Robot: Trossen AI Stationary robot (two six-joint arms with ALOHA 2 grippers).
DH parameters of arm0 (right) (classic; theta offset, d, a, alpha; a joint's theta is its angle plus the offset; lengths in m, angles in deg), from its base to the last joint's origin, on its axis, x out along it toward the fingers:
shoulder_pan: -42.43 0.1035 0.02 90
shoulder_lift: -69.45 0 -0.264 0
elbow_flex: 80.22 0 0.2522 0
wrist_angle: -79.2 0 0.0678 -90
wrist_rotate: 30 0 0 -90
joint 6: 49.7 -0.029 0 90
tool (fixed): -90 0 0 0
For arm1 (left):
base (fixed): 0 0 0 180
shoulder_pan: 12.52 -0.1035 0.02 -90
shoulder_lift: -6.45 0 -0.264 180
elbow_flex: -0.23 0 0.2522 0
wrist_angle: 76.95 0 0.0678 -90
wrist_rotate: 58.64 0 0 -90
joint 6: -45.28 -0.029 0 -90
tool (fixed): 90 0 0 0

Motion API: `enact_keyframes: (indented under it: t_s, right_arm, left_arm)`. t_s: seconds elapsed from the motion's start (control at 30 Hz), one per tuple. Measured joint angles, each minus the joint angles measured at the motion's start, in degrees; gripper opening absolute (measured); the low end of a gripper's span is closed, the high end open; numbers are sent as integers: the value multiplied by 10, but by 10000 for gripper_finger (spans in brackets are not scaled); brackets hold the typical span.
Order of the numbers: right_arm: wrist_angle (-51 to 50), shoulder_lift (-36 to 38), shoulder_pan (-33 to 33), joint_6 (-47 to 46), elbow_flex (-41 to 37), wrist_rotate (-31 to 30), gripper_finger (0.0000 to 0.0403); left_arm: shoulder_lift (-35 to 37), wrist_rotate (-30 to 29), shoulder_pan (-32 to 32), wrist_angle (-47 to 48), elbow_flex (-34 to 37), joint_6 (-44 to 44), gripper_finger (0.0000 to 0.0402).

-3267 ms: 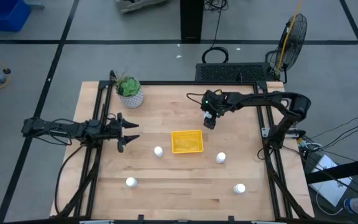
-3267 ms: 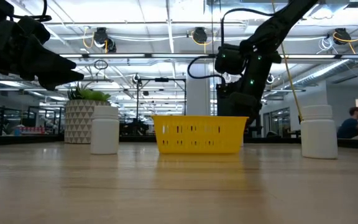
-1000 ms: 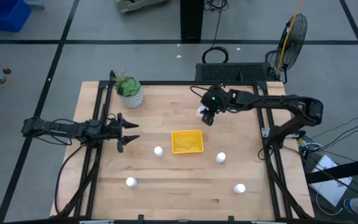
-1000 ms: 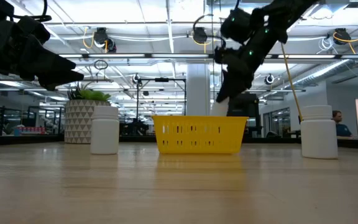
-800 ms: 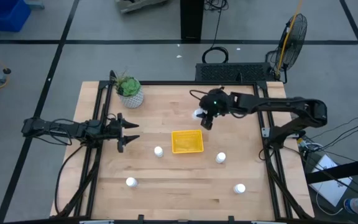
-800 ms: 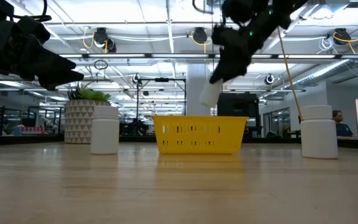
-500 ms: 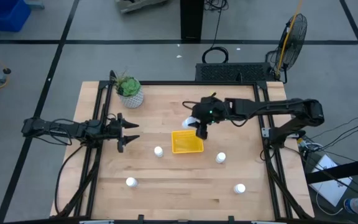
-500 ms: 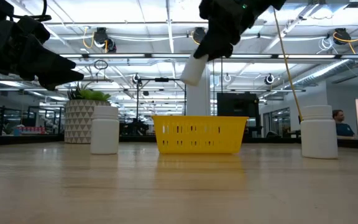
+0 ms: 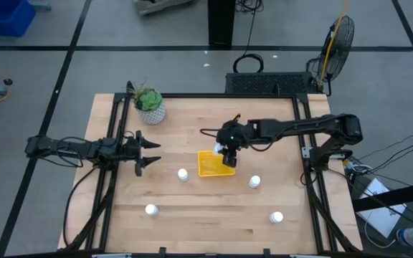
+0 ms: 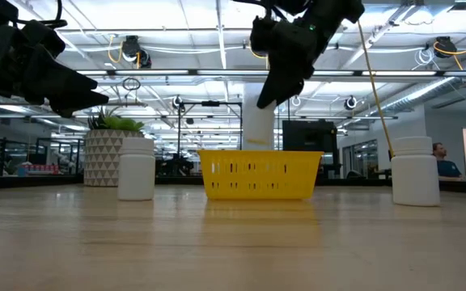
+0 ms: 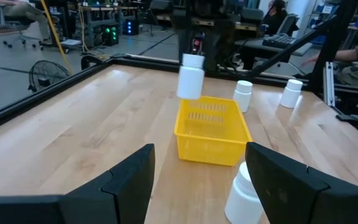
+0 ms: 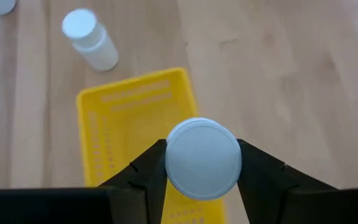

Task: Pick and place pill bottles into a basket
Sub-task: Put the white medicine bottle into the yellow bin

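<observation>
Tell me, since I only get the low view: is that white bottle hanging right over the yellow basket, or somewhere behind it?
Observer: Over it. The right wrist view looks down past the held bottle, clamped in the right end effector, onto the basket, toward one side of it.
Operator: Anything in the basket already?
Observer: No. The left wrist view shows its inside bare.
Operator: I count two other bottles.
Observer: The high view shows four loose bottles standing around the basket.

White bottles (image 9: 183, 174), bright-yellow basket (image 9: 208, 168)
</observation>
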Motion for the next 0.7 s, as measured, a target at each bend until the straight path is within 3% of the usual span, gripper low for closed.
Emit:
enact_keyframes:
  t_s: [0.37,0.7]
  right_arm:
    - [-29,-5,28,-33,-1,7,146]
    - [7,-5,25,-49,-57,5,146]
  left_arm:
    - [0,0,0,1,0,0,257]
    - [0,0,0,1,0,-1,257]
